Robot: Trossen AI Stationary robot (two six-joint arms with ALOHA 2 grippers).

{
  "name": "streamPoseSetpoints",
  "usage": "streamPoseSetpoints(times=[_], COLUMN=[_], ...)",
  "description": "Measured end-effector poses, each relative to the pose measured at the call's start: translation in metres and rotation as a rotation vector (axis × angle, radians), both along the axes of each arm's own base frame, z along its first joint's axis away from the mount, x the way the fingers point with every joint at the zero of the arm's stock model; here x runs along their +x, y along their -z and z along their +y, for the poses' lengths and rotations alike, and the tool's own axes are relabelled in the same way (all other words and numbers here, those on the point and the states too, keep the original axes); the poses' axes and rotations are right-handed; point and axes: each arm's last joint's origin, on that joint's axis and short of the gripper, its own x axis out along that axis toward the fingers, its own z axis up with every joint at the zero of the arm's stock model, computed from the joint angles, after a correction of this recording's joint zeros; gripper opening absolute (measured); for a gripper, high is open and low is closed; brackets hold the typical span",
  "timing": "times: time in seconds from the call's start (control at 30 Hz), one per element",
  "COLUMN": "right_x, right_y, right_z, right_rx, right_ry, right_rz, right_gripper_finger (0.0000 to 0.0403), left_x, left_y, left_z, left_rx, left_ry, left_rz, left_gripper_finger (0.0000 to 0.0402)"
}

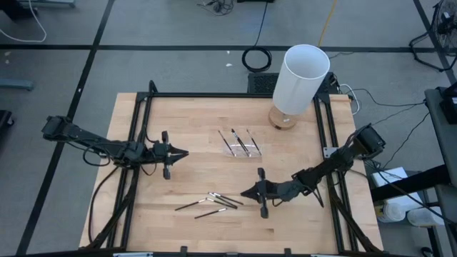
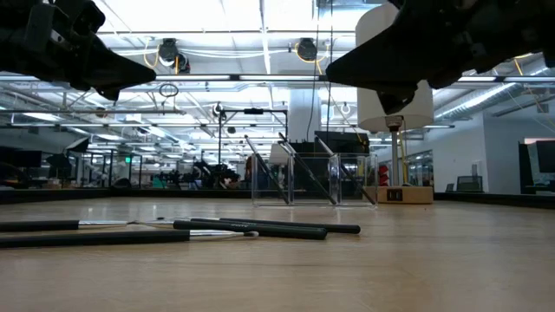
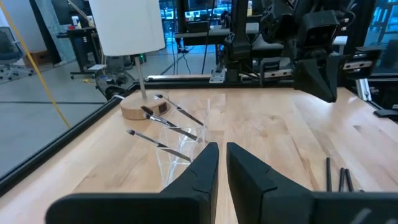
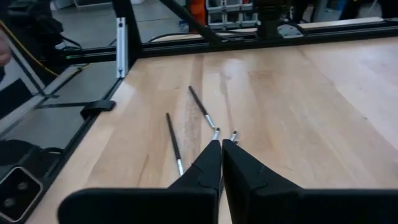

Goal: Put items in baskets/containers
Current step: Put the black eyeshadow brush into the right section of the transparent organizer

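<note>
The right gripper [image 4: 221,144] has its fingers drawn nearly together with nothing between them, their tips well above the wood, beside the dark ends of loose sticks [image 4: 202,111]; its own wrist view shows the fingers close together, while the high view only places that gripper [image 1: 246,191] just beside the cluster of sticks [image 1: 214,202] near the table's front edge. The left gripper [image 3: 222,148] likewise holds a narrow gap and grips nothing, hanging over bare table [image 1: 186,128] to the left of the tray in the high view [image 1: 184,153]. The clear tray [image 1: 241,145] sits near the middle of the table toward the far side, close to the white cylinder [image 1: 300,77] on its round wooden base. Three sticks rest in the tray, leaning against its walls, seen best in the left wrist view [image 3: 171,126]. In the loose group about four or five sticks can be counted from above; the low view [image 2: 260,227] shows them lying flat and partly overlapping, so an exact count is uncertain.
</note>
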Motion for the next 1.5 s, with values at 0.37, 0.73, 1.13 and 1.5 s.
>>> streamPoseSetpoints(times=[0.37, 0.73, 1.13, 1.5], right_x=[0.051, 0.124, 0.150, 0.149], right_y=[-0.060, -0.120, -0.059, -0.031], right_z=[0.003, 0.032, 0.033, 0.028], right_rx=[-0.177, -0.268, -0.274, -0.182], right_ry=[0.080, -0.002, -0.014, 0.056], right_rz=[0.301, 0.490, 0.736, 0.727], right_gripper_finger=[0.0004, 0.0004, 0.0088, 0.0177], left_x=[0.000, 0.000, 0.000, 0.000], left_y=[0.001, 0.001, 0.003, 0.002], left_z=[0.000, 0.000, 0.000, 0.000], left_rx=[0.006, 0.009, 0.012, 0.006], left_ry=[0.000, -0.007, -0.008, -0.008], left_rz=[0.006, 0.008, 0.035, 0.025], left_gripper_finger=[0.0042, 0.0042, 0.0042, 0.0042])
